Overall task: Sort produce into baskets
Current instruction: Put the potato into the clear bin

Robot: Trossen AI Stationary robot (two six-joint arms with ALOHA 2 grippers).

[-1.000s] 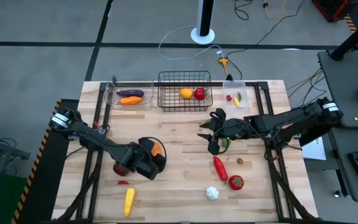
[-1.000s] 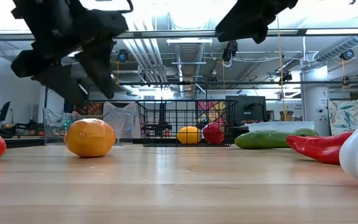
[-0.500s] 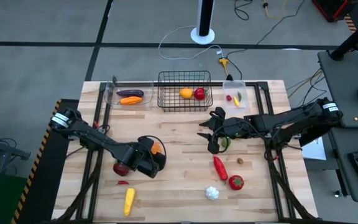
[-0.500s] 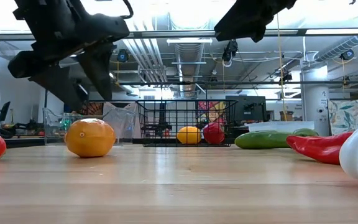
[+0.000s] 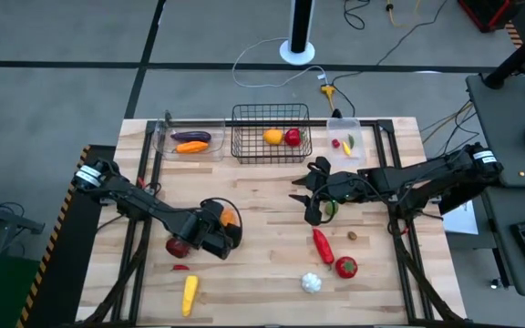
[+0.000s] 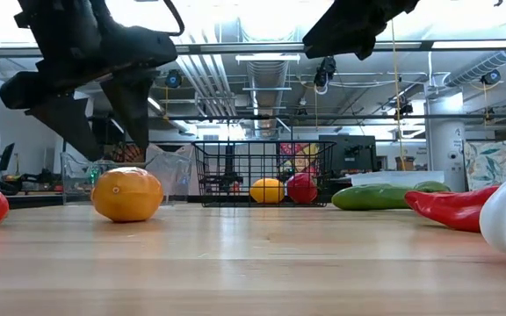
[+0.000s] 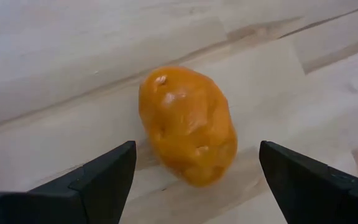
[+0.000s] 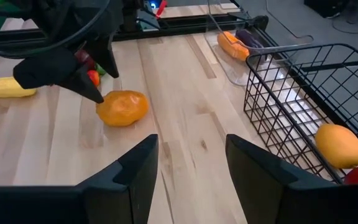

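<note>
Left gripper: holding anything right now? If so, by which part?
Nothing held. The left gripper is open above the orange, one finger on each side, not touching it. The right gripper holds nothing either.

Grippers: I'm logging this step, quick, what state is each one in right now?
Left gripper: open, fingers either side of the orange, not gripping it.
Right gripper: open, holding nothing, above the table.
</note>
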